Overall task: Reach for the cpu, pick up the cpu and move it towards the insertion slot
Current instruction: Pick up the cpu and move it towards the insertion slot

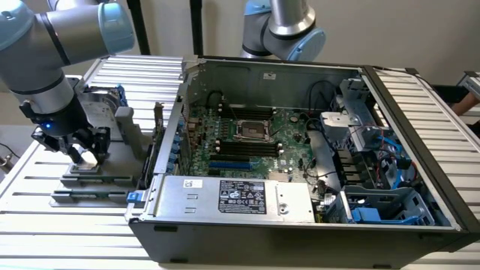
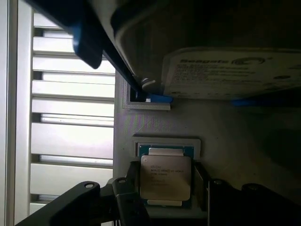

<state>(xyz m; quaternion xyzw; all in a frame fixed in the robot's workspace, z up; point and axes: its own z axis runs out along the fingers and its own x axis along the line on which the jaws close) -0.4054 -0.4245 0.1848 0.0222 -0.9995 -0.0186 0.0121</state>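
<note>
Gripper (image 1: 81, 154): we see it lowered over the grey holder (image 1: 90, 183) at the exterior view's left, outside the computer case (image 1: 300, 236); its fingers (image 2: 128, 188) stand apart, one on each side of the chip, a pose we judge suited to closing on two opposite edges; whether they touch it we cannot tell
Cpu (image 2: 165, 175): it lies flat in a shallow square recess of the holder, metal top up, between the fingers; we take the recess to be there to keep it square for a grasp; not lifted
Insertion slot (image 1: 251, 128): silver-framed socket on the motherboard (image 1: 293, 140) inside the case, dark centre facing up; well apart from the chip
Writing: "Seagate" reads on the hard drive (image 2: 230, 73) standing beside the recess; the chip's top carries lines of print too faint for us to read; the white label on the power supply (image 1: 232, 197) is likewise illegible
</note>
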